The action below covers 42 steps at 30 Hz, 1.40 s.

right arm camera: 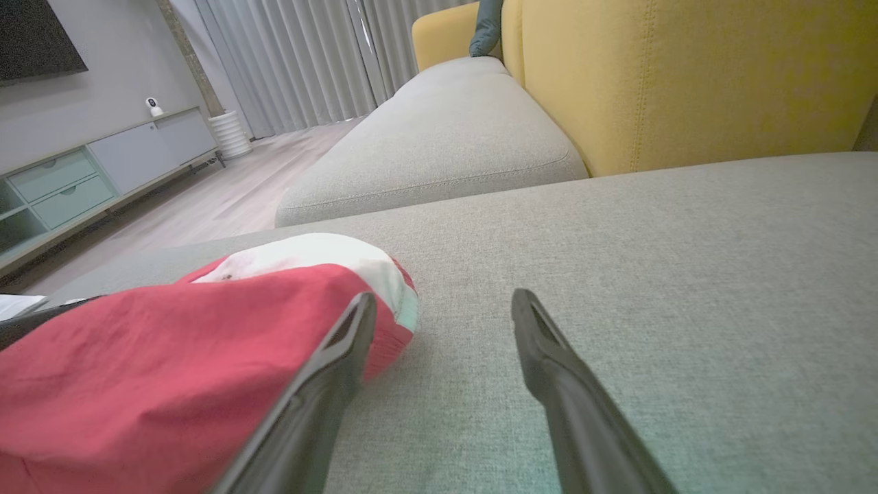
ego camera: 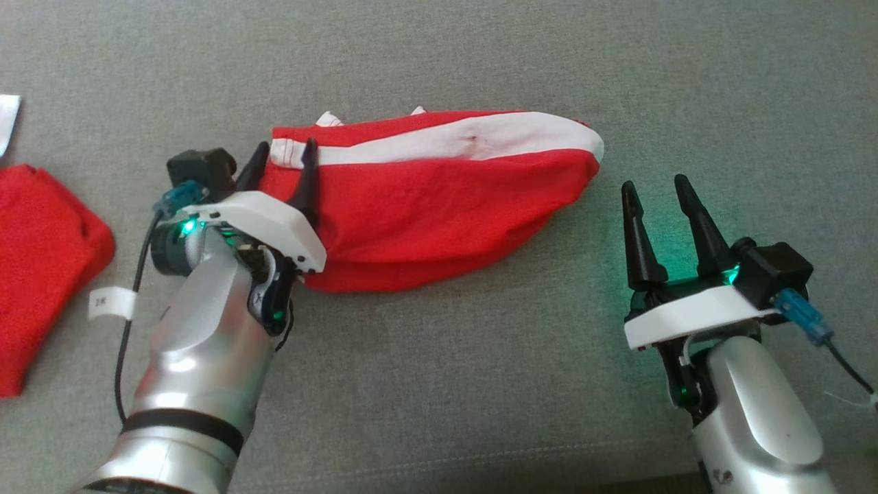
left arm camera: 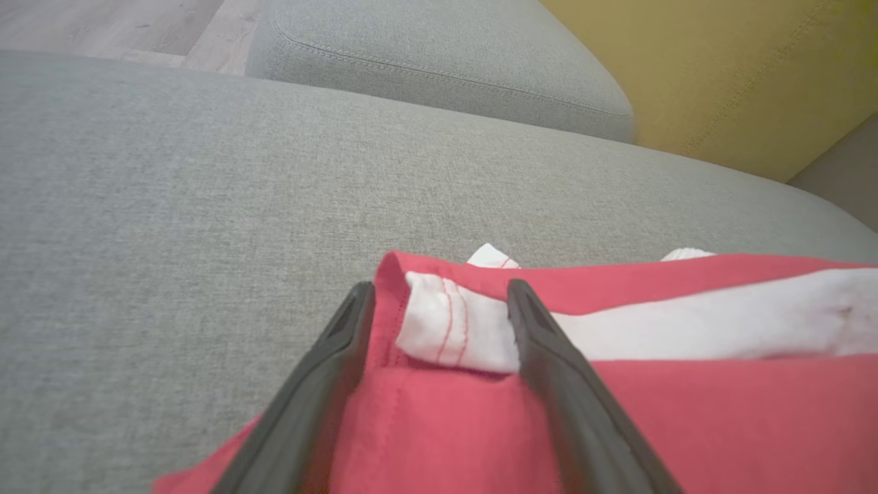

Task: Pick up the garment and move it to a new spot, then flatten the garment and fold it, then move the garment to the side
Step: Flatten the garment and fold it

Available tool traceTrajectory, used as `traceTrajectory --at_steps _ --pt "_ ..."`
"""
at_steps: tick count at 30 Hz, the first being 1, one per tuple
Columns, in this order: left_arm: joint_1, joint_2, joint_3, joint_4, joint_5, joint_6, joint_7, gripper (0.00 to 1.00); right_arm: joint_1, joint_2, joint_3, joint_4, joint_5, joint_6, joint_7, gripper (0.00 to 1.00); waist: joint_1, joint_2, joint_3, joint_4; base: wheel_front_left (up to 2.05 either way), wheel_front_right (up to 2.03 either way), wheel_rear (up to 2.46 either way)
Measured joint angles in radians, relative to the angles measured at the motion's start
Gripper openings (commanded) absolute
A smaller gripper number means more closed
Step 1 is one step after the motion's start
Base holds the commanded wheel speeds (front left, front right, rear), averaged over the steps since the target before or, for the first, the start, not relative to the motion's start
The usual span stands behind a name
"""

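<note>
Two left fingers (left arm camera: 549,363) wide apart, straddling garment (left arm camera: 720,425)

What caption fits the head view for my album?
Open left gripper at one end of folded red garment; open right gripper apart, on grey cushion.

red garment (ego camera: 439,213), white sleeve band, thin red stripes; grey cushion (ego camera: 480,384); yellow backrest (right arm camera: 686,75).

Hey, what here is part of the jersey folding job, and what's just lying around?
Part of the job: the garment; left gripper, open over its left end; right gripper, open beside it.
Lying about: another red cloth; white object at the edge; yellow backrest.
</note>
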Motion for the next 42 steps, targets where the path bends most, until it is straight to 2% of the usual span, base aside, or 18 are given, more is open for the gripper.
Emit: traceTrajectory --at_steps 11,12,13,14,15,17,19,26,33,42 --pt "0.001 0.0 -0.023 -0.022 -0.023 -0.01 0.0 1.0 -0.001 0.0 0.007 0.001 0.003 0.0 0.0 1.0 0.0 0.0 -0.004 -0.002 0.0 0.0 0.0" --pt "0.001 0.0 -0.024 -0.028 -0.022 -0.01 0.0 0.91 -0.001 0.0 0.007 0.002 0.003 0.0 0.0 1.0 0.0 0.0 -0.005 -0.002 0.0 0.0 0.0" --pt "0.001 0.0 -0.025 -0.031 -0.02 -0.01 0.0 0.74 -0.001 0.0 0.007 0.003 0.003 0.0 0.0 1.0 0.0 0.0 -0.007 -0.003 0.0 0.0 0.0" --pt "0.002 0.0 -0.026 -0.031 -0.019 -0.009 0.0 0.42 -0.001 0.0 0.007 0.004 0.003 0.0 0.0 1.0 0.0 0.0 -0.008 -0.003 0.0 0.0 0.0" --pt "0.002 0.0 -0.027 -0.031 -0.016 -0.008 0.0 0.38 -0.001 0.0 0.007 0.007 0.003 0.0 0.0 1.0 0.0 0.0 -0.01 -0.003 0.0 0.0 0.0" --pt "0.004 0.0 -0.028 -0.031 -0.015 -0.008 0.0 0.06 -0.001 0.0 0.007 0.009 0.003 0.0 0.0 1.0 0.0 0.0 -0.012 -0.003 0.0 0.0 0.0" --pt "0.006 0.0 -0.033 -0.028 -0.009 -0.008 0.0 0.0 -0.001 0.0 0.007 0.013 0.011 0.0 0.0 1.0 0.0 0.0 -0.014 -0.003 0.0 0.0 0.0" --pt "0.009 0.0 -0.036 -0.026 0.001 0.003 0.0 0.0 0.0 0.0 0.007 0.017 0.013 0.0 0.0 1.0 0.0 0.0 -0.03 0.0 0.0 0.0 0.0" --pt "0.068 0.0 -0.003 -0.188 0.029 0.041 0.0 0.0 0.007 0.0 -0.004 0.025 0.013 0.0 0.0 1.0 0.0 0.0 -0.08 0.019 0.0 0.0 0.0" --pt "0.285 0.002 0.005 -0.415 0.013 0.083 0.0 0.0 0.06 0.0 -0.001 0.04 0.046 0.0 0.0 1.0 -0.0001 0.0 -0.157 0.067 0.0 0.0 0.0"
